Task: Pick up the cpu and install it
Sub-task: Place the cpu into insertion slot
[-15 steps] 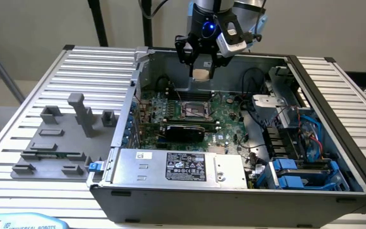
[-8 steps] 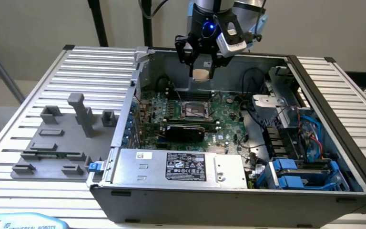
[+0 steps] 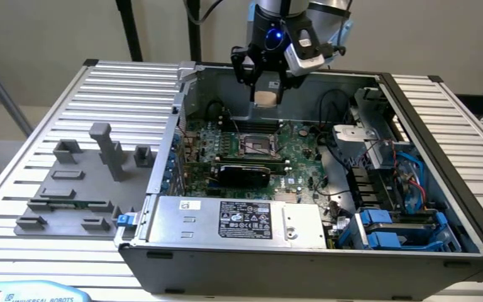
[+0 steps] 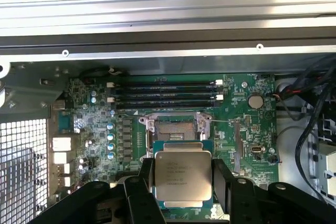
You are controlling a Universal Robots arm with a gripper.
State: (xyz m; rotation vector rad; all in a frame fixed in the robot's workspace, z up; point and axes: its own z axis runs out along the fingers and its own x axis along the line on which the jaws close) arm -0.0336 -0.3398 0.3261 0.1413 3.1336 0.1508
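My gripper hangs above the back part of the open computer case, shut on the cpu, a small square chip with a silvery-beige top. In the exterior view the cpu shows as a pale square between the black fingers, well above the motherboard. The dark square socket frame lies open on the board, below and in front of the held chip. In the wrist view the socket frame sits just beyond the chip's edge.
Grey plastic blocks and fixtures stand on the ribbed table at the exterior view's left. Inside the case are memory slots, a power supply, cables and blue drive bays.
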